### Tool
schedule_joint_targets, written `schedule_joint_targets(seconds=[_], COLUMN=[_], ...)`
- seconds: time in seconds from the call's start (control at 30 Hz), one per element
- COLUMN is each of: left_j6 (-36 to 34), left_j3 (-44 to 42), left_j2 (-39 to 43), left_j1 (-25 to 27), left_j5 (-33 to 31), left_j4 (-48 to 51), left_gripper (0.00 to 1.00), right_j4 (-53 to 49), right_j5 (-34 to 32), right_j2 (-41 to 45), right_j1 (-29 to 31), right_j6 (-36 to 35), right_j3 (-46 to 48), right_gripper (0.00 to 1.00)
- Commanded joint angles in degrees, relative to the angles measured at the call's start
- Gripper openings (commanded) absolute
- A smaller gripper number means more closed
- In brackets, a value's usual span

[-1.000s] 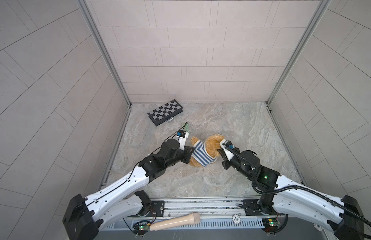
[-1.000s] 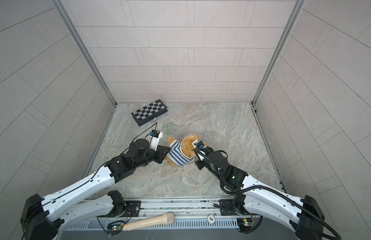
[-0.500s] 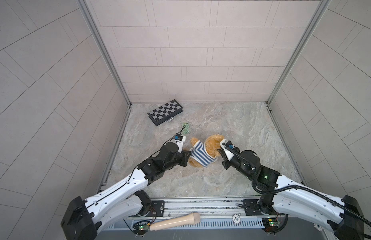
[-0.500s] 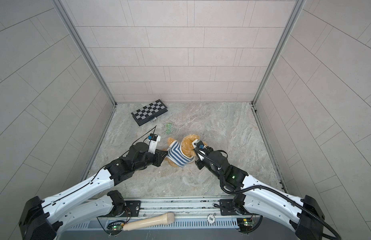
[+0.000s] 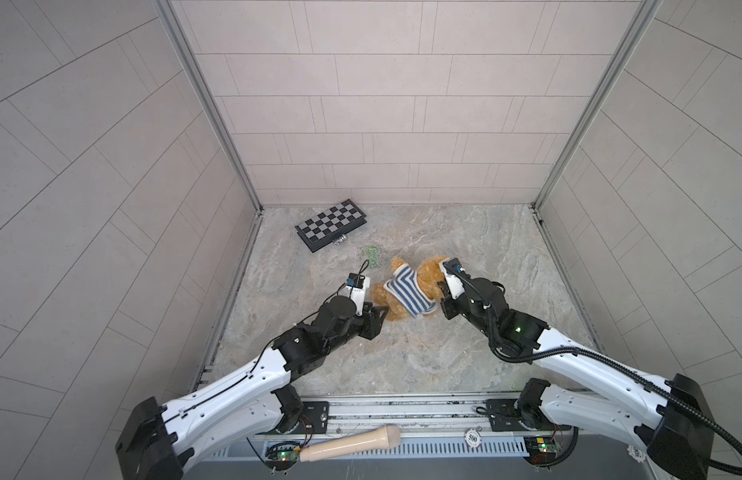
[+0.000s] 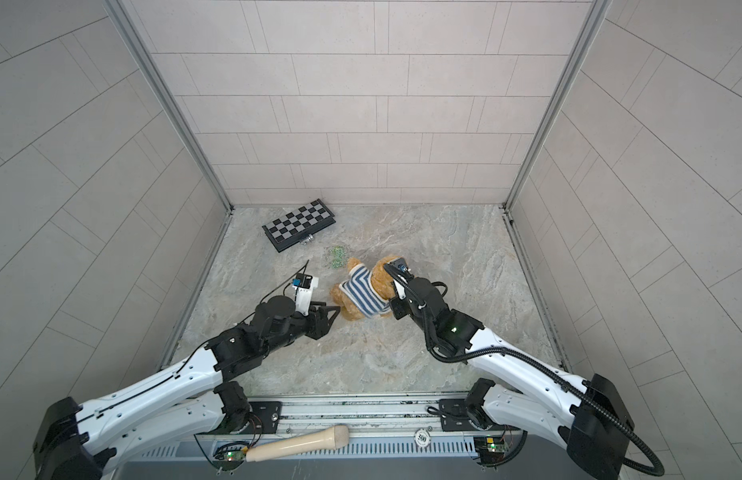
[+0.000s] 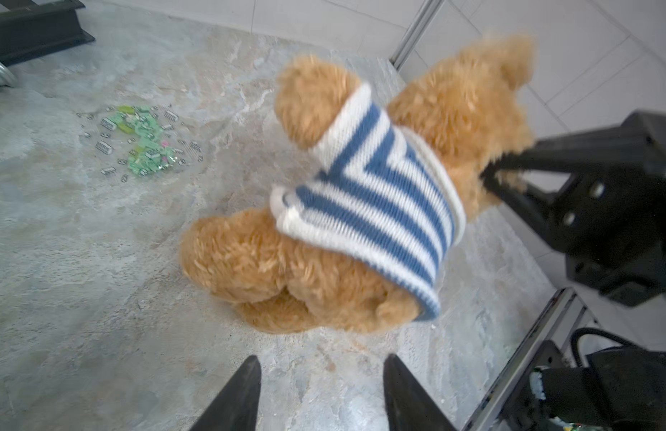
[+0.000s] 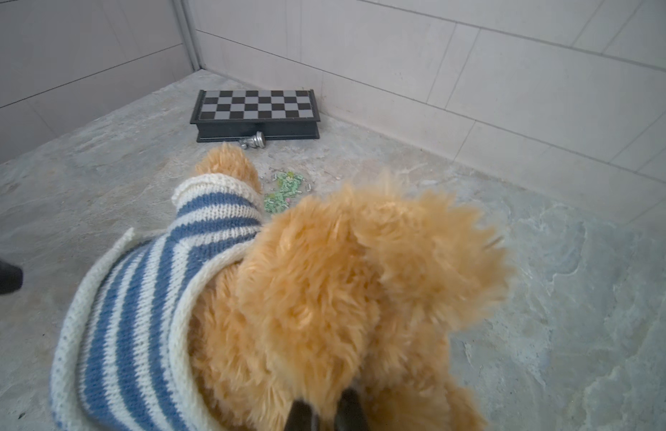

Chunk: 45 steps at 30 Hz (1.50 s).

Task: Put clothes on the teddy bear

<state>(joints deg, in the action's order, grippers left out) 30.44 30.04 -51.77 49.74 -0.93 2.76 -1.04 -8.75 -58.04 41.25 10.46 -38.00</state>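
Plush teddy bear [image 5: 428, 279] held up by the head [image 5: 402, 357] between both arms, striped sweater [image 7: 376, 201] over its trunk and one arm; left hand [image 7: 321, 360] parted and empty, just short of the legs; right hand [image 8: 324, 405] clenched, apparently pinching fur at the head (contact partly hidden); bear judged light, soft, yielding; grip stuffed limbs or knit hem, not loose pile.

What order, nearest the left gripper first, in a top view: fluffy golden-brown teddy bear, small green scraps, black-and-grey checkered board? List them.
1. Teddy bear, just ahead of left gripper.
2. Green scraps, beyond the bear.
3. Checkered board, far back, leftward.
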Motion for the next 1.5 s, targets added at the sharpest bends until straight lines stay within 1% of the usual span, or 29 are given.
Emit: schedule_joint_targets(seconds=[0.0,0.13,0.2,0.23,0.27,0.33,0.43,0.53,0.6,0.73,0.87,0.93,1.03,1.13,1.3,1.37,1.47], left_j6=[1.44,1.57,0.81,0.05,-1.11,-2.55,-2.81,-2.29,-2.84,-3.32,-2.36,-1.58,-1.21,-1.71,-3.03,-3.88,-3.07], left_j3=[-2.78,-4.82,-4.31,-3.50,-2.44,-0.45,2.80,3.14,3.96,5.79,5.68,5.08,4.50,4.53,3.67,3.89,4.25], left_j2=[-4.90,-12.53,-15.85,-17.47,-19.04,-21.40,-24.34,-25.46,-26.43,-29.28,-31.62,-32.66,-33.31,-32.68,-27.18,-24.81,-22.96], left_j1=[1.60,1.81,1.85,1.86,1.86,1.86,0.45,-1.69,-2.35,-3.87,-5.96,-7.58,-8.99,-9.31,-8.80,-6.94,-2.60], left_j5=[-1.30,-1.91,-2.03,-2.30,-2.53,-4.11,-6.25,-5.20,-5.05,-3.80,-2.20,-0.76,0.66,0.33,-1.17,-2.62,-3.89], left_j4=[-8.90,-16.81,-18.80,-19.12,-18.98,-18.25,-15.09,-16.58,-16.54,-16.55,-17.98,-19.53,-20.74,-19.90,-17.57,-15.25,-12.12], left_gripper=[0.58,0.58,0.62,0.69,0.73,0.77,0.78,0.78,0.77,0.74,0.70,0.67,0.64,0.62,0.62,0.62,0.63], right_j4=[2.70,3.61,4.44,4.70,5.17,6.57,7.37,7.26,7.98,10.17,8.98,8.55,7.86,6.84,7.25,7.97,7.46], right_j5=[5.37,4.68,4.02,4.29,4.87,6.09,7.21,7.83,9.42,12.55,13.76,14.00,14.99,16.91,19.97,20.38,22.42], right_j2=[-1.66,-4.74,-6.19,-7.19,-8.03,-9.46,-11.84,-15.38,-17.66,-21.08,-21.79,-21.50,-21.25,-21.90,-21.03,-21.43,-21.63], right_j1=[-3.05,-4.23,-5.04,-5.87,-6.76,-8.37,-9.76,-10.80,-12.00,-14.08,-14.82,-14.98,-15.24,-15.81,-16.19,-16.20,-16.13], right_j6=[4.37,4.24,3.99,4.04,4.19,4.40,3.81,3.19,3.68,4.87,4.77,4.57,4.13,4.55,5.84,6.36,8.24], right_j3=[-0.06,0.39,0.81,0.82,0.86,1.06,0.28,-1.46,-2.23,-2.93,-3.41,-3.07,-2.71,-2.36,0.06,0.84,0.93], right_gripper=[0.00,0.00,0.00,0.00,0.00,0.00,0.00,0.01,0.08,0.26,0.34,0.39,0.43,0.46,0.48,0.46,0.38])
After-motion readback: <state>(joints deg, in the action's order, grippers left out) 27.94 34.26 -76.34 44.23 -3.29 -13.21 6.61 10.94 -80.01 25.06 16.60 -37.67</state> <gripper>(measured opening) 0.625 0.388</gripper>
